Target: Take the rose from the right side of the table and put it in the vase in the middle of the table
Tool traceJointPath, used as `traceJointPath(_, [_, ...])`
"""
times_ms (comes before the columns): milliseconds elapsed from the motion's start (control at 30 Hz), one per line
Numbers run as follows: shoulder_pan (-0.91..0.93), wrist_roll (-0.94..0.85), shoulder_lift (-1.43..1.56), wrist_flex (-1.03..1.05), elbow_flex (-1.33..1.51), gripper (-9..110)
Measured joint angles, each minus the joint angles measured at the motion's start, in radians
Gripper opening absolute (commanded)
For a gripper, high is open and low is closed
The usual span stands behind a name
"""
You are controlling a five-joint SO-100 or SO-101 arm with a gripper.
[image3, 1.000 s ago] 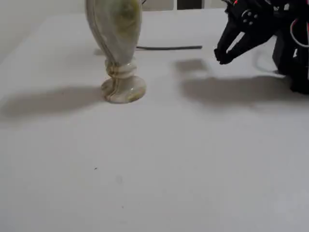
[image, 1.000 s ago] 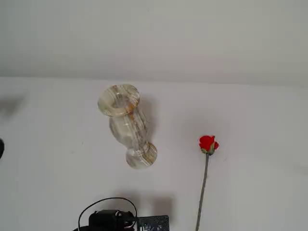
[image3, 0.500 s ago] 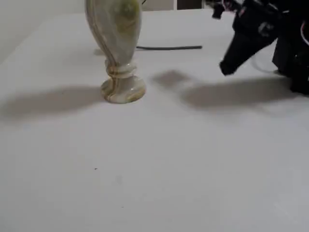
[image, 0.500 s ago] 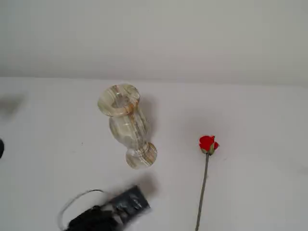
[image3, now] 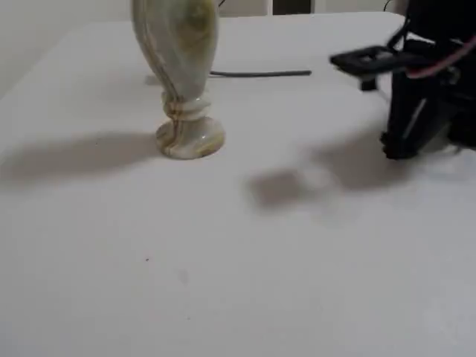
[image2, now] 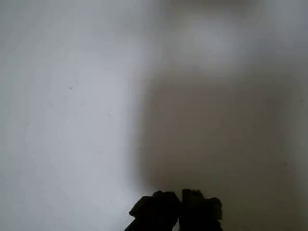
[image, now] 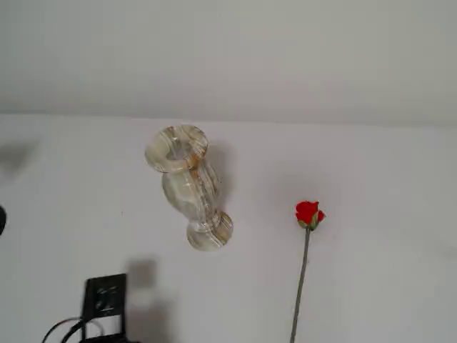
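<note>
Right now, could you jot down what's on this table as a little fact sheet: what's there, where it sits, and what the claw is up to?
Surface: white table
Vase: cream marble vase, standing upright near the middle, nothing in it
Rose: red rose lying flat to the right of the vase in a fixed view, stem running toward the near edge, apart from the vase
Claw: claw low over bare table in the wrist view, its tips close together, holding nothing
Rose and claw: not touching
Task status: rose not yet picked up
</note>
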Motion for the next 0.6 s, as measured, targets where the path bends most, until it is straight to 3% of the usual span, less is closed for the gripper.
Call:
traceJointPath(267, [0.518,0.357,-0.012,-0.313,-0.025,0])
traceJointPath(467, [0.769,0.690,-0.080,-0.534,-0.132,13])
traceJointPath(600, [0.871,0.940,-0.328,-0.615,-0.319,23])
